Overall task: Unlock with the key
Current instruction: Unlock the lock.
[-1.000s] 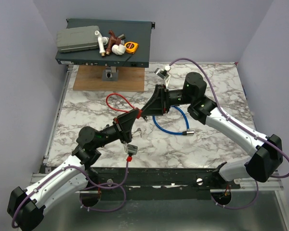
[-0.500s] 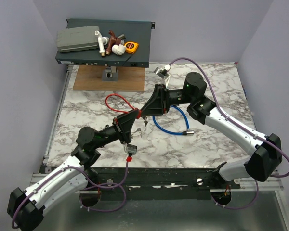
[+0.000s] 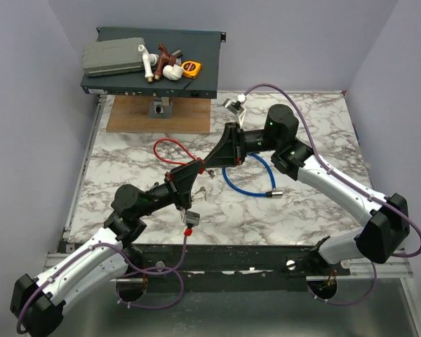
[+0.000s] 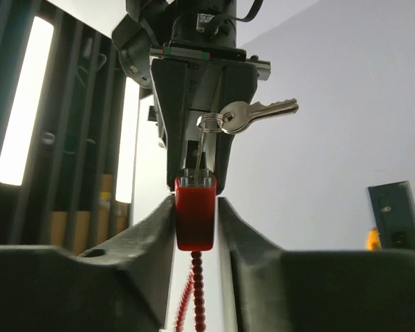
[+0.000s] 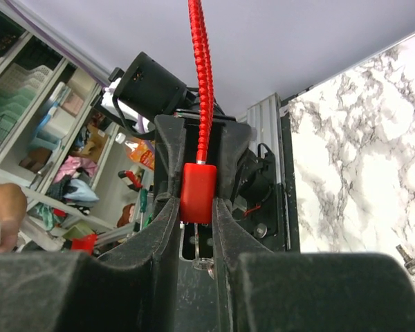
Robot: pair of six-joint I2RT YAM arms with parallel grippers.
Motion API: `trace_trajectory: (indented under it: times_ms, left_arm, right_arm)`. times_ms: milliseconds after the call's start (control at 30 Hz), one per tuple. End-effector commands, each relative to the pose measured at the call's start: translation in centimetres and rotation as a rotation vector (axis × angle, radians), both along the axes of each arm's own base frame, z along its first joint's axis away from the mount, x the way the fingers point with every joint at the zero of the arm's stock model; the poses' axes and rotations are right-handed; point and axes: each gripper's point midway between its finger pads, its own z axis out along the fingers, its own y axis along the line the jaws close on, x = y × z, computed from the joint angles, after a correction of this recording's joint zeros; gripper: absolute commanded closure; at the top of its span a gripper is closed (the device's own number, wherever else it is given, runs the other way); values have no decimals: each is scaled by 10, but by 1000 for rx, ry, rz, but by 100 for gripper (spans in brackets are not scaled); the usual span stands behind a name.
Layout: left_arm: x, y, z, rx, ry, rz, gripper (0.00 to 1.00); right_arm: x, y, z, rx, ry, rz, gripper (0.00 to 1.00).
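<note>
Crowding the far left of the table, a dark rack unit (image 3: 203,63) carries a grey case (image 3: 112,57), white pipe fittings (image 3: 158,69) and a yellow tape measure (image 3: 191,68). A wooden board (image 3: 126,116) lies just in front of it, with a small metal piece (image 3: 160,107) on top. Nearer, a blue cable (image 3: 233,185) curls beneath the right arm. The red cord (image 3: 156,147) loops out to the left of where the two grippers meet.

The left gripper (image 4: 195,200) is letting go of the red lock body (image 4: 195,225). The key (image 4: 201,149) stands in the top of that body, and a second silver key (image 4: 256,113) hangs off its ring. The right gripper (image 5: 195,204) faces it nose to nose, jaws closed on the red lock body. Each wrist view is partly blocked by the opposite gripper.

The table (image 3: 112,168) is white marble-patterned, and the walls are lavender.
</note>
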Motion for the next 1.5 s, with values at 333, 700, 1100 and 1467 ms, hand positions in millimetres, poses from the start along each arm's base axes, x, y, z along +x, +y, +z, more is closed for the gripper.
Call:
trace_trajectory:
  times_ms: [333, 700, 1100, 1467]
  left_arm:
    - [8, 9, -24, -14, 338, 19, 45]
    - [-11, 14, -15, -87, 1047, -40, 2]
    - [-34, 1, -47, 75, 1488, -32, 1]
    - [-6, 1, -42, 114, 1562, 73, 1]
  right_arm:
    - [16, 4, 14, -57, -133, -71, 99]
    - [43, -11, -18, -247, -343, -196, 99]
    - [35, -8, -29, -356, -509, -227, 99]
    - [14, -18, -26, -389, -572, -228, 99]
